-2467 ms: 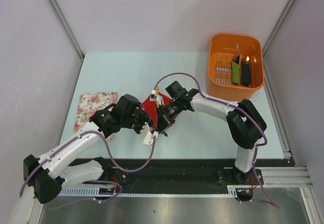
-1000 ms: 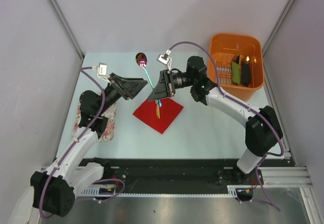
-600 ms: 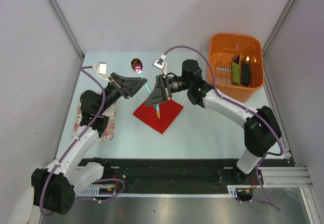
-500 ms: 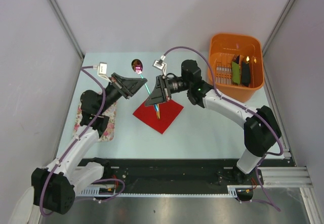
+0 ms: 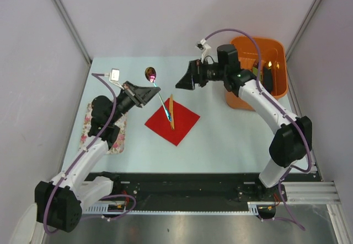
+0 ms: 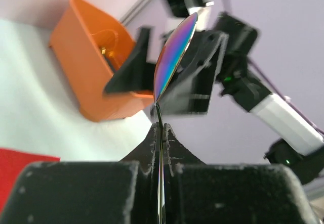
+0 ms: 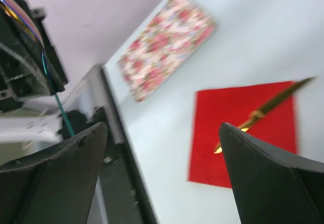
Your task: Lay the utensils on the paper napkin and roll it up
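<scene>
The red paper napkin (image 5: 175, 125) lies flat mid-table, and an orange-gold utensil (image 5: 171, 110) rests on its far corner. My left gripper (image 5: 156, 93) is shut on the thin stem of a spoon (image 5: 150, 73), held in the air with its dark shiny bowl pointing away and its blue end (image 5: 167, 113) over the napkin. In the left wrist view the spoon (image 6: 174, 57) rises from the shut gripper (image 6: 161, 132). My right gripper (image 5: 182, 80) hangs open and holds nothing, right of the spoon. Its wrist view shows the napkin (image 7: 238, 138) and the gold utensil (image 7: 263, 112) below the open gripper (image 7: 162, 153).
An orange basket (image 5: 242, 92) at the back right holds green and black oblong items (image 5: 261, 77). A white floral cloth (image 5: 102, 124) lies at the left, under my left arm. The basket (image 6: 91, 77) also shows in the left wrist view.
My right gripper opened, let go of the spoon and pulled back right towards the basket. My left gripper closed on the spoon's stem and now holds it alone.
</scene>
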